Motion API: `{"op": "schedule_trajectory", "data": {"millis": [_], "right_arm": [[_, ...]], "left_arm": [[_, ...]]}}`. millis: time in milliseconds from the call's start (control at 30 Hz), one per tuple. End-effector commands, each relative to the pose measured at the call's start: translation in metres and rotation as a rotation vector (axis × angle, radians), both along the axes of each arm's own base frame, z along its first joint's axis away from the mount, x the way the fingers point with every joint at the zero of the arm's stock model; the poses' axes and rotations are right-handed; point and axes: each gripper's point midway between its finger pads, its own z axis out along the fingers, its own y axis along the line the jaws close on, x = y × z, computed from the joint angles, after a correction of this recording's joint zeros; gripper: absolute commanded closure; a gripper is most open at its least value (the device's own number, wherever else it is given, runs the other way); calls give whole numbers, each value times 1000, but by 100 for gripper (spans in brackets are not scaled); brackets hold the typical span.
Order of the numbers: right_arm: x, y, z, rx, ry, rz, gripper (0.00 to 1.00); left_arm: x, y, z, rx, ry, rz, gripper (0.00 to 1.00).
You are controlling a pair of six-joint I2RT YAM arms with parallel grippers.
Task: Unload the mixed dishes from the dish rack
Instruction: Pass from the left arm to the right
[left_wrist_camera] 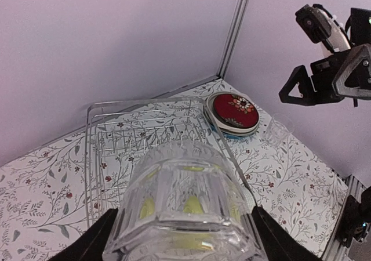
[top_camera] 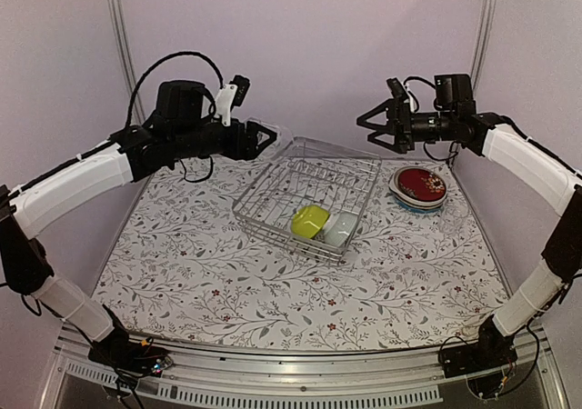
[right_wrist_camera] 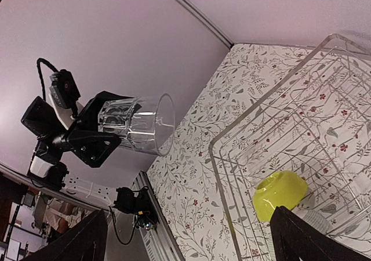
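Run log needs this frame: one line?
left gripper: shut on clear glass, aloft | right gripper: open, aloft | dish rack: yellow-green bowl, pale bowl inside | plates: stacked on table

Plain lilac walls (top_camera: 318, 45), metal corner posts (top_camera: 116, 27), floral-patterned tabletop (top_camera: 227, 291), aluminium front rail (top_camera: 300, 386).

Left claw (left_wrist_camera: 182, 240) clamped on a clear glass (left_wrist_camera: 182, 191); dish rack (left_wrist_camera: 95, 139) lies beyond it on the worktop (left_wrist_camera: 35, 185). Plate stack (left_wrist_camera: 229, 131), dark red plate (left_wrist_camera: 233, 110) uppermost, just beside the rack; second glass (left_wrist_camera: 278, 129) stands near.
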Motion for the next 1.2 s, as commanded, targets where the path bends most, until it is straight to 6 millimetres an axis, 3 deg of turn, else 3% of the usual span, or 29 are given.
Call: {"op": "schedule_trajectory", "data": {"millis": [0, 233, 500, 733, 933, 1033, 1133, 1167], "right_arm": [[-23, 44, 36, 120, -52, 161, 1], [-56, 96, 51, 188, -43, 338, 1], [-77, 123, 61, 233, -46, 451, 12], [-90, 137, 74, 302, -43, 534, 48], [-92, 139, 83, 327, -48, 542, 65], [-93, 138, 88, 340, -49, 547, 79], [-94, 138, 91, 345, -47, 548, 100], [-94, 138, 91, 345, -44, 547, 100]], "left_arm": [[-13, -1, 49, -174, -131, -61, 35], [-37, -6, 75, -339, -187, -168, 35], [-51, -16, 80, -424, -181, -256, 35], [-54, -24, 81, -453, -177, -301, 35], [-54, -28, 80, -468, -164, -319, 35], [-52, -30, 79, -477, -156, -322, 35], [-50, -32, 76, -481, -144, -324, 34], [-49, -32, 76, -482, -145, -324, 33]]}}
